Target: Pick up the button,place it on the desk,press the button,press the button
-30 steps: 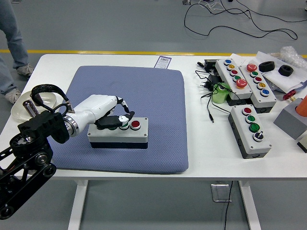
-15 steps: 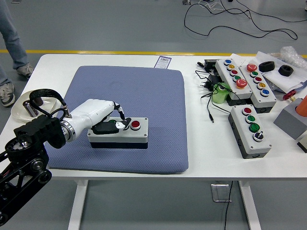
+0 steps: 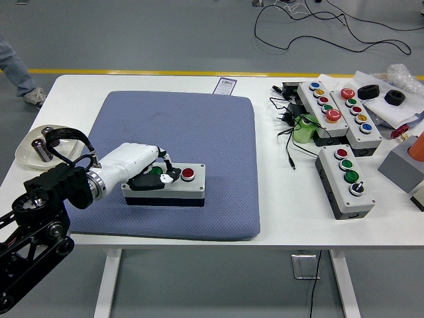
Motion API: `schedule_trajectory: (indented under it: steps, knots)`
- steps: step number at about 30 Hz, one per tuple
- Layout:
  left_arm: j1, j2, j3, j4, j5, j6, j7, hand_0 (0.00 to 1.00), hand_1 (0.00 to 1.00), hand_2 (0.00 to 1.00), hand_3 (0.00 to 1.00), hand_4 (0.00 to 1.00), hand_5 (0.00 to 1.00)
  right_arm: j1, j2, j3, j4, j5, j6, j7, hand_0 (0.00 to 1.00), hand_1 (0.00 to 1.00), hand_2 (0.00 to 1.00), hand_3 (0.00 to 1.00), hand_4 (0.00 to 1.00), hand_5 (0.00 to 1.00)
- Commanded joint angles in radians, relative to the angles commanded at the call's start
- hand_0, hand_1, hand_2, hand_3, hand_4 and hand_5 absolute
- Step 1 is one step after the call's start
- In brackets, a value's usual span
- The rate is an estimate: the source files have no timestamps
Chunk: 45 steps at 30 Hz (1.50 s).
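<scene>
While the right arm is nowhere in view, the left hand (image 3: 154, 175) lies low over the left part of the grey button box (image 3: 163, 185), its fingers curled downward onto the box top and covering most of the green button (image 3: 156, 171); one fingertip sits just beside the red button (image 3: 187, 173), which shows clear and untouched. The hand grips nothing: it is clenched into a pressing posture, not closed around the box. The button box rests flat on the blue mat (image 3: 199, 126), a little toward the mat's near edge, so the pick-up and set-down steps appear complete. Judged from the finger position, the first press, on the green button, is in hand or just made; whether the button is actually depressed cannot be told, as the fingers hide it. A further press seems to remain, likely on the red button to the right of the fingers. Left of the mat, a white bowl (image 3: 30, 147) sits near the table edge behind the arm. Well to the right of the mat lie three more control boxes: a small one (image 3: 347, 177) nearest, two longer ones (image 3: 320, 106) beyond it, with loose black cables (image 3: 286, 132) between them and the mat. None of these bears on the step in hand.
</scene>
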Motion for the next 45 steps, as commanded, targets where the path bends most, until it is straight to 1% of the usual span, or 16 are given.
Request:
schedule_trajectory:
  steps: [7, 14, 16, 17, 18, 22, 23, 25, 28, 29, 31, 34, 35, 40, 41, 45]
  knots:
    - [-0.001, 0.001, 0.012, 0.02, 0.009, -0.018, 0.006, 0.007, 0.002, 0.002, 0.577, 0.595, 0.936, -0.002, 0.0, 0.001, 0.0, -0.001, 0.0, -0.001, 0.66, 0.652, 0.706, 0.609, 0.47, 0.329]
    - [0.0, -0.003, -0.011, 0.0, 0.009, 0.012, 0.0, 0.005, 0.002, 0.003, 0.582, 0.595, 0.936, -0.003, 0.001, 0.002, 0.0, -0.002, -0.001, -0.001, 0.66, 0.652, 0.706, 0.609, 0.47, 0.329]
    - [0.004, -0.004, -0.031, -0.011, 0.0, 0.042, -0.003, 0.005, 0.002, 0.003, 0.582, 0.595, 0.936, -0.003, 0.001, 0.002, 0.0, -0.002, -0.001, -0.002, 0.66, 0.652, 0.706, 0.609, 0.47, 0.329]
    - [0.005, -0.005, -0.041, -0.016, -0.003, 0.059, -0.005, 0.006, 0.002, 0.015, 0.633, 0.594, 0.949, -0.003, 0.001, 0.003, 0.0, -0.003, -0.001, -0.002, 0.66, 0.652, 0.706, 0.609, 0.47, 0.329]
    - [0.007, -0.006, -0.048, -0.019, -0.006, 0.075, -0.007, 0.006, 0.002, 0.015, 0.633, 0.594, 0.949, -0.003, 0.001, 0.003, 0.0, -0.003, -0.001, -0.002, 0.66, 0.652, 0.706, 0.609, 0.47, 0.329]
    - [0.012, -0.014, -0.091, -0.011, -0.025, 0.206, -0.019, 0.006, 0.002, 0.015, 0.633, 0.594, 0.949, -0.005, 0.0, 0.003, 0.0, -0.005, -0.001, -0.002, 0.66, 0.652, 0.706, 0.609, 0.47, 0.329]
    - [0.015, -0.017, -0.105, -0.004, -0.03, 0.245, -0.021, 0.007, 0.155, 0.243, 0.816, 0.619, 0.998, -0.006, 0.0, 0.003, 0.0, -0.005, -0.001, -0.002, 0.659, 0.652, 0.706, 0.609, 0.47, 0.33]
    - [0.018, -0.023, -0.122, 0.011, -0.064, 0.336, -0.033, 0.007, 0.155, 0.243, 0.816, 0.619, 0.998, -0.007, 0.0, 0.002, 0.0, -0.005, -0.001, -0.002, 0.659, 0.652, 0.706, 0.609, 0.47, 0.33]
    - [0.023, -0.034, -0.142, 0.047, -0.171, 0.456, -0.075, 0.007, 0.155, 0.243, 0.816, 0.619, 0.998, -0.008, 0.0, 0.0, 0.0, -0.002, -0.001, -0.001, 0.659, 0.652, 0.706, 0.609, 0.47, 0.33]
    - [0.023, -0.037, -0.146, 0.057, -0.201, 0.487, -0.086, 0.434, 0.618, 0.662, 0.924, 0.603, 0.998, -0.008, 0.0, -0.001, 0.0, -0.002, -0.001, -0.001, 0.659, 0.652, 0.706, 0.609, 0.469, 0.329]
    - [0.023, -0.047, -0.155, 0.088, -0.292, 0.54, -0.131, 0.434, 0.618, 0.662, 0.924, 0.603, 0.998, -0.007, 0.0, 0.0, 0.0, -0.002, -0.001, 0.0, 0.659, 0.652, 0.706, 0.609, 0.469, 0.329]
    - [0.024, -0.056, -0.154, 0.131, -0.404, 0.542, -0.185, 0.434, 0.618, 0.662, 0.924, 0.603, 0.998, -0.007, 0.0, -0.001, 0.0, -0.004, -0.001, -0.001, 0.659, 0.652, 0.706, 0.609, 0.469, 0.329]
    - [0.026, -0.059, -0.153, 0.144, -0.45, 0.536, -0.204, 0.831, 0.896, 0.952, 0.946, 0.591, 0.998, -0.006, 0.0, -0.001, 0.0, -0.004, 0.0, -0.001, 0.659, 0.652, 0.706, 0.609, 0.469, 0.329]
    - [0.041, -0.071, -0.149, 0.184, -0.664, 0.536, -0.268, 0.831, 0.896, 0.952, 0.946, 0.591, 0.998, -0.005, 0.0, -0.001, 0.0, -0.002, -0.001, -0.001, 0.659, 0.652, 0.706, 0.609, 0.469, 0.329]
    - [0.042, -0.075, -0.151, 0.194, -0.703, 0.542, -0.278, 0.891, 0.927, 0.979, 0.952, 0.588, 0.998, -0.004, 0.0, -0.001, 0.0, -0.002, -0.001, -0.001, 0.659, 0.652, 0.706, 0.609, 0.469, 0.329]
    - [0.045, -0.085, -0.161, 0.231, -0.872, 0.556, -0.291, 0.891, 0.927, 0.979, 0.952, 0.588, 0.998, -0.003, 0.0, -0.001, 0.0, -0.004, 0.0, -0.001, 0.659, 0.652, 0.706, 0.609, 0.469, 0.329]
